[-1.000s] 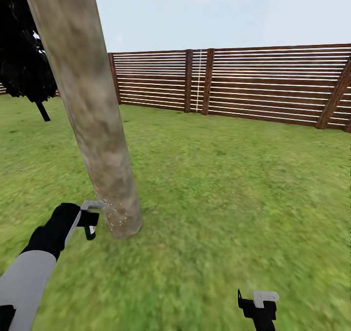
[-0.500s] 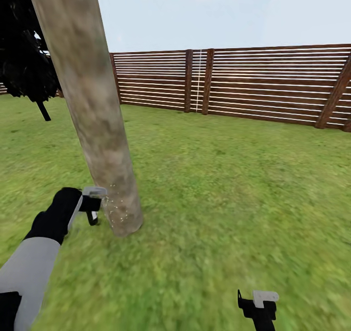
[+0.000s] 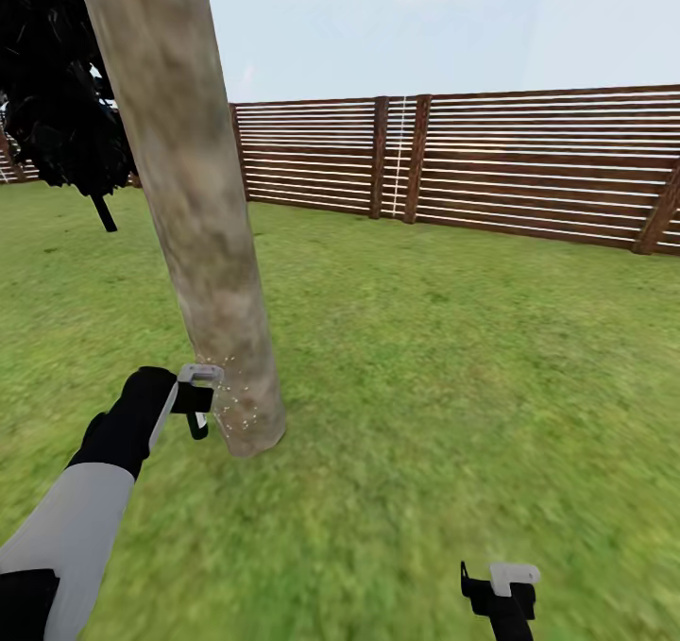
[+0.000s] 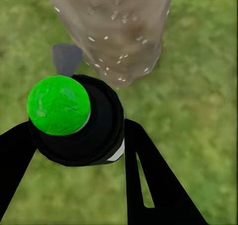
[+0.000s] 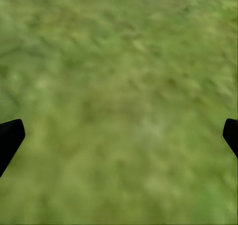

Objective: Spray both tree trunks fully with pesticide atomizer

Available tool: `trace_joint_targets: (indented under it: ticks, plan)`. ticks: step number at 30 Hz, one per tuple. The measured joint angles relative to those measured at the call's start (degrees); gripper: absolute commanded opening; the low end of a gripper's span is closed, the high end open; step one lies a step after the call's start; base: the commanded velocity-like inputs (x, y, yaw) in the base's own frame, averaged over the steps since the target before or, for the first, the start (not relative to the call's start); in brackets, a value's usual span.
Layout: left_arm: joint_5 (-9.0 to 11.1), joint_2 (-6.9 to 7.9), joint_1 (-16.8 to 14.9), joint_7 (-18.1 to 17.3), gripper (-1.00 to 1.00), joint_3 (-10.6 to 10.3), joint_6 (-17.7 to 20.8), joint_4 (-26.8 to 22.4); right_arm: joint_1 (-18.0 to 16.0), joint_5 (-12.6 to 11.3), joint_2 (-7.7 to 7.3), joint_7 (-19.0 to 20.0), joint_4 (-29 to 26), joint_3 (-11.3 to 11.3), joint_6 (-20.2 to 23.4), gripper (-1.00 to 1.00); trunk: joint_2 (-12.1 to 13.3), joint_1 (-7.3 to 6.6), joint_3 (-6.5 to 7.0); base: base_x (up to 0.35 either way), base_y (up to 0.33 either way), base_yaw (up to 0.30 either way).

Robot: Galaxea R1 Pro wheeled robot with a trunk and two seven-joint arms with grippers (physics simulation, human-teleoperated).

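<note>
On the grass floor [image 3: 453,358] before a slatted fence [image 3: 529,164], the atomizer [image 4: 74,118] is held clamped in the left claw [image 3: 198,401] just beside the pesticide-specked tree trunk [image 3: 203,235], while the right claw [image 3: 501,592] is spread apart over grass.

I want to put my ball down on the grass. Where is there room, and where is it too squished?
Lots of bare grass lies between the tree trunk and the wooden fence, and around the open right gripper. It is crowded at the trunk's foot, where the left gripper holds the atomizer close beside the pesticide specks.
</note>
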Motion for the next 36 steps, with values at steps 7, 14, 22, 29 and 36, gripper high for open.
trace_joint_targets:
  ticks: [7,14,22,29,36]
  plan:
    - [-0.04,-0.11,0.24,3.7,-1.0,0.1,-0.49,0.08,0.0,-0.01,-0.07,0.0,0.0,0.0,-0.09,1.0,0.0,0.0,0.0,0.062,-0.247,0.001]
    - [0.02,-0.4,0.33,4.23,-1.0,0.19,-0.59,0.43,0.0,-0.01,-0.02,0.0,0.0,0.01,-0.09,1.0,0.0,0.0,0.0,-0.006,-0.276,0.008]
    - [-0.07,-0.42,1.67,4.24,-1.0,0.66,-1.01,0.62,0.0,0.0,0.05,0.0,0.0,0.09,-0.09,1.0,0.0,0.0,0.0,0.0,-0.277,0.235]
    - [0.21,-0.69,2.33,9.22,-1.0,0.51,-0.92,0.9,0.0,0.01,0.04,-0.11,0.0,0.09,-0.09,1.0,0.0,0.0,0.0,0.0,-0.277,0.069]
    - [0.72,-0.75,2.42,10.05,-1.0,0.72,-0.89,1.15,0.0,0.02,0.02,-0.16,0.0,0.09,-0.09,1.0,0.0,0.0,0.0,0.038,-0.276,0.0]
